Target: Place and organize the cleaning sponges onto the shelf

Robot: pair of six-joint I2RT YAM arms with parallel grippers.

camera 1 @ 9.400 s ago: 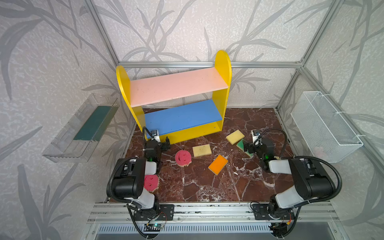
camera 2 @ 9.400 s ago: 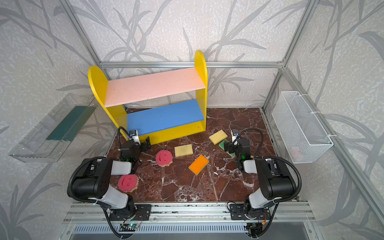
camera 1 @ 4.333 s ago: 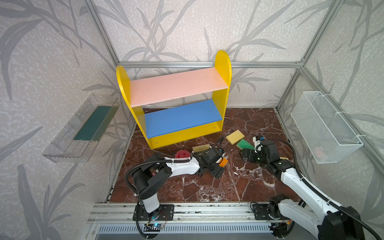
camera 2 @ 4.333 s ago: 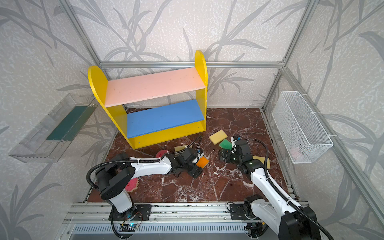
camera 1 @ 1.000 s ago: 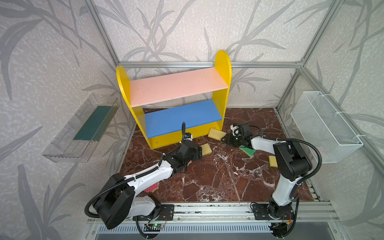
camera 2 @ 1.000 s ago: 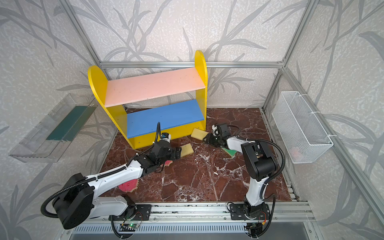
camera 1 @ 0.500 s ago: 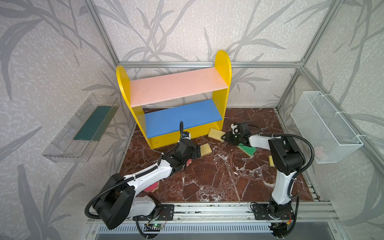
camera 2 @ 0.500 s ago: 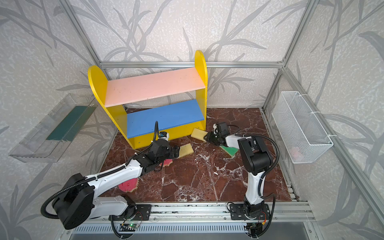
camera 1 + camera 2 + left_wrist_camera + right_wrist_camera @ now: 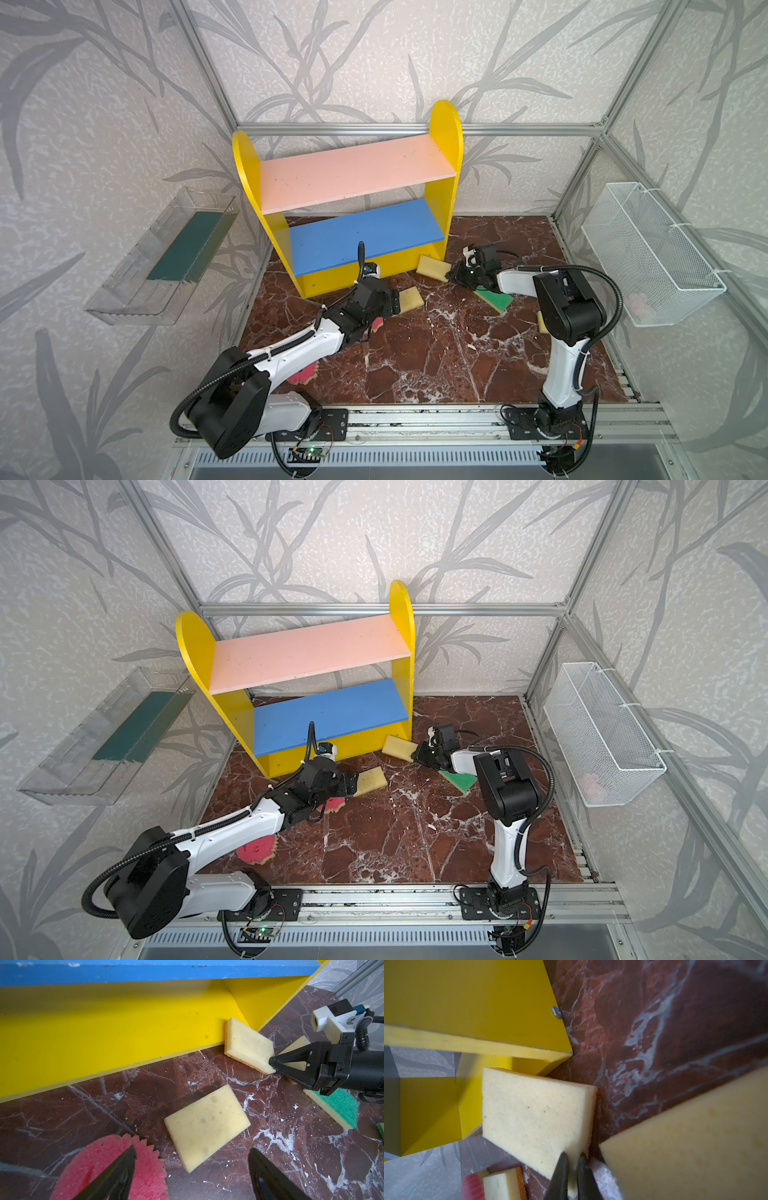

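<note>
Sponges lie scattered on the red marble floor point(image 9: 415, 361), none on the shelf point(image 9: 353, 208). Nearest the front edge, a round pink sponge point(image 9: 303, 374) sits partly under the left arm near the front left corner. A second pink sponge point(image 9: 108, 1167) lies beneath the left gripper point(image 9: 191, 1167), whose fingers point(image 9: 116, 1172) stand wide apart and hold nothing; in both top views this gripper hovers just in front of the shelf base. Just beyond its tips a plain pale yellow sponge point(image 9: 207, 1126) lies flat on the floor, apart from the shelf. Toward the right edge, a small yellow sponge point(image 9: 540, 322) shows beside the right arm's upper link. A green-faced sponge point(image 9: 492, 297) lies flat under the right forearm. Farther back, the right gripper point(image 9: 272, 1062) has its jaws closed together, pinching the near corner of an orange-backed yellow sponge point(image 9: 247, 1045). That sponge is tilted, its far end resting against the shelf's base at the front right corner of the shelf. In the right wrist view another yellow sponge point(image 9: 695, 1136) fills the near corner, blurred. The pink top board point(image 9: 307, 650) and blue middle board point(image 9: 328, 717) are bare. A clear tray point(image 9: 162, 257) hangs on the left wall, a white wire basket point(image 9: 648, 253) on the right.
</note>
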